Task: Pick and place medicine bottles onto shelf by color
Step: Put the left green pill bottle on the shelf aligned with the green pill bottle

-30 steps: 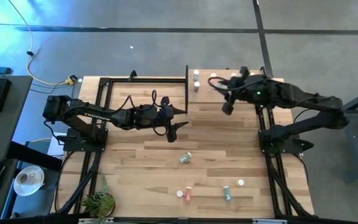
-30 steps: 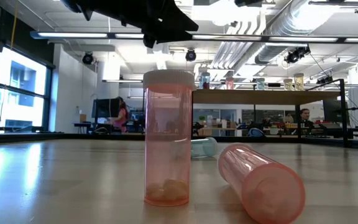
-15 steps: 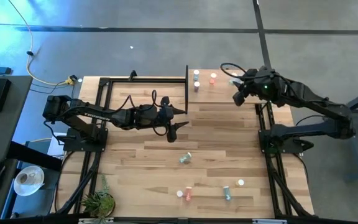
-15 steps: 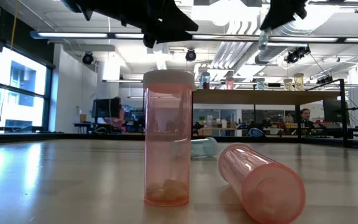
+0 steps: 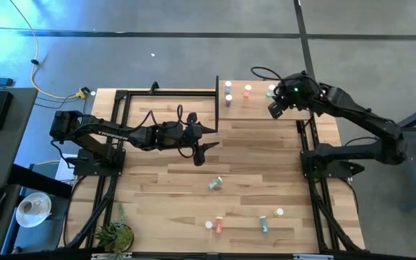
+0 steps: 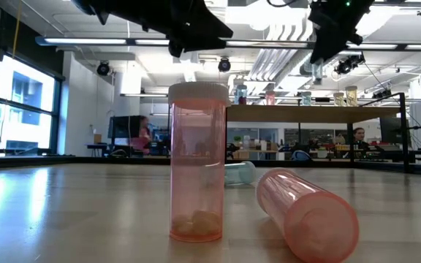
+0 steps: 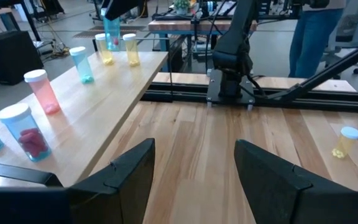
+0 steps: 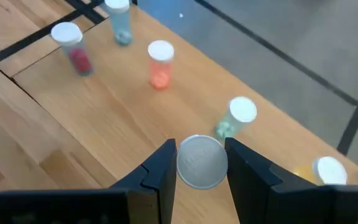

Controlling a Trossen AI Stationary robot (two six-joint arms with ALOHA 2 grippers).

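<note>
Your right gripper (image 8: 199, 163) is clamping a bottle (image 8: 201, 160) by its white cap, which is sitting squeezed between the two fingers (image 8: 157, 168); its body colour is hidden from the wrist view. The gripper (image 5: 275, 110) is hovering above the shelf (image 5: 287, 119) at the table's far right corner. Below it, bottles are standing upright on the shelf: a blue one with red pills inside, a blue-grey one (image 8: 119, 22), a pink one (image 8: 160, 64), a teal one (image 8: 236, 117) just beside the held cap, and a yellow one (image 8: 324, 172) partly cut off at the edge. Your left gripper (image 7: 193, 168) is hanging with its fingers spread apart and nothing between them, over the middle of the table (image 5: 165, 184) just left of the shelf's near corner (image 5: 201, 153). In its wrist view the shelf row is showing as blue, blue with red (image 7: 22, 130) pills, pink (image 7: 41, 91), teal (image 7: 81, 64) and two yellow bottles (image 7: 130, 49), and one more yellow bottle (image 7: 344, 141) is standing on the table well apart. On the near part of the table you are seeing loose bottles: a teal one (image 5: 215, 183) on its side, a pink one (image 5: 218, 225) standing, another teal one (image 5: 263, 224) and a white-capped one (image 5: 279, 212). From the low view, the pink bottle (image 6: 196, 183) is standing upright with a second pink one (image 6: 307, 212) lying just beside it.
</note>
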